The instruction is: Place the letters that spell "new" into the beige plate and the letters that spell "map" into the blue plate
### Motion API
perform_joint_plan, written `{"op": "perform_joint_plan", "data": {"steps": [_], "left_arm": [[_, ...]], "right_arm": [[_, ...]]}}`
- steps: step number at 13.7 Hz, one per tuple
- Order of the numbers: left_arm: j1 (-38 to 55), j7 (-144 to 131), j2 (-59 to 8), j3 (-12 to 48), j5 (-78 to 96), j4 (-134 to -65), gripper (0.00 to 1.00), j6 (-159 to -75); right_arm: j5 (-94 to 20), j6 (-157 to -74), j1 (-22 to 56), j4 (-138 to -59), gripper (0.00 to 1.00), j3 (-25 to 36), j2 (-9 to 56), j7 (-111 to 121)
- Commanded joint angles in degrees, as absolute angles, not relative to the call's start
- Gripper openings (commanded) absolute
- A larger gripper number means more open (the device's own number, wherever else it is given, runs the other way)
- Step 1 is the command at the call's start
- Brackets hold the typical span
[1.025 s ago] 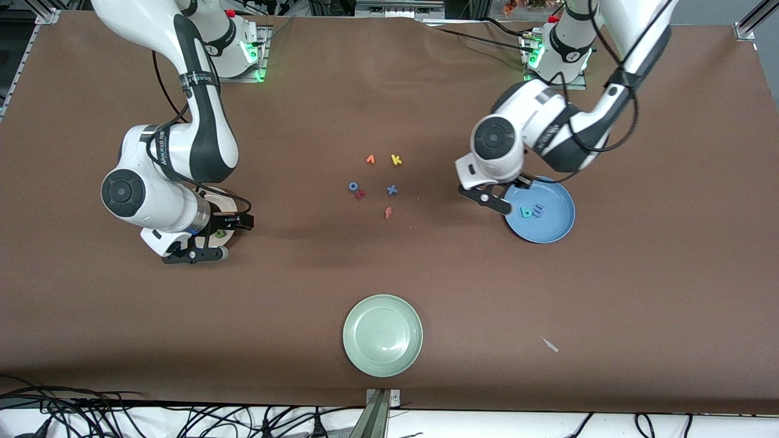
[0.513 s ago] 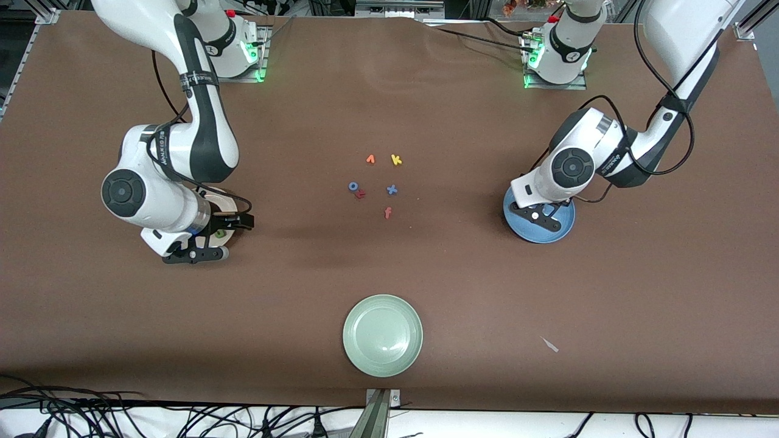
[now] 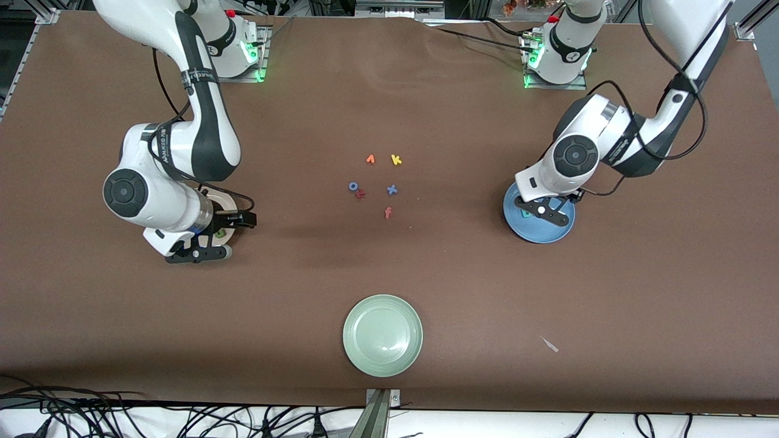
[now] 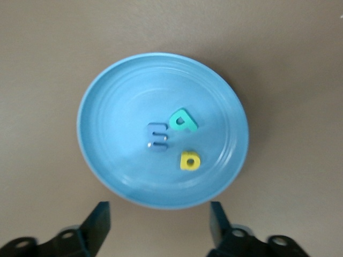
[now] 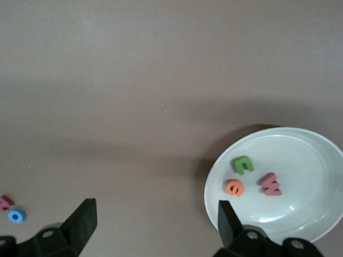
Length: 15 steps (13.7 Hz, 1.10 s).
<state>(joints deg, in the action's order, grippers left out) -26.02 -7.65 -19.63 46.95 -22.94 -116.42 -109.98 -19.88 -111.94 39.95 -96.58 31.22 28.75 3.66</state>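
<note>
The blue plate holds a light-blue m, a teal a and a yellow p. My left gripper hangs open over the plate's edge, holding nothing. In the front view the left gripper covers most of that plate. The beige plate carries a green n, an orange e and a pinkish-red w. My right gripper is open and empty beside this plate, mostly over bare table. The right arm hides most of the beige plate in the front view.
Loose letters lie mid-table: an orange one, yellow k, blue o, red z, blue x, orange f. A pale green plate sits near the front edge.
My left gripper swung from beside the blue plate to over it and opened; the yellow p now lies in the plate. The right arm barely moved.
</note>
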Motion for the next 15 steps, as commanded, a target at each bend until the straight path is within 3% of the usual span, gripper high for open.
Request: {"op": "perform_joint_plan", "data": {"steps": [1,4,7,8,10,13,15], "left_arm": [[-26.4,-6.6,-16.5,48.9,-18.6,-105.8,1.0,-97.2],[-26.1,-6.6,-16.5,50.2,-17.3,-92.5,1.0,-83.9],[-25.1,-6.8,-15.6,48.4,-14.7,-85.0,1.0,-81.9],[-22.7,-7.1,-14.9,45.6,-13.9,-84.7,1.0,-81.9],[-12.4,-6.9,-12.8,31.9,-10.8,-81.8,1.0,-81.9],[-2.5,-6.8,-8.9,13.9,-0.9,-82.3,1.0,-83.1],[1.0,-6.9,-5.8,8.6,-1.1,-86.4,1.0,-87.1]], "right_arm": [[-19.5,-106.4,40.1,-94.2,1.0,31.6,28.1,3.3],[-19.2,-101.4,40.1,-91.8,1.0,32.3,27.7,3.4],[-16.5,-99.2,38.0,-90.3,1.0,29.5,24.0,3.3],[-14.4,-99.1,33.7,-90.4,1.0,24.3,22.4,3.3],[-9.2,-98.9,25.9,-92.0,1.0,15.3,18.1,3.4],[-3.1,-94.9,19.4,-92.7,1.0,8.5,13.6,3.6],[-3.1,-91.5,16.8,-93.0,1.0,6.0,10.0,3.4]]}}
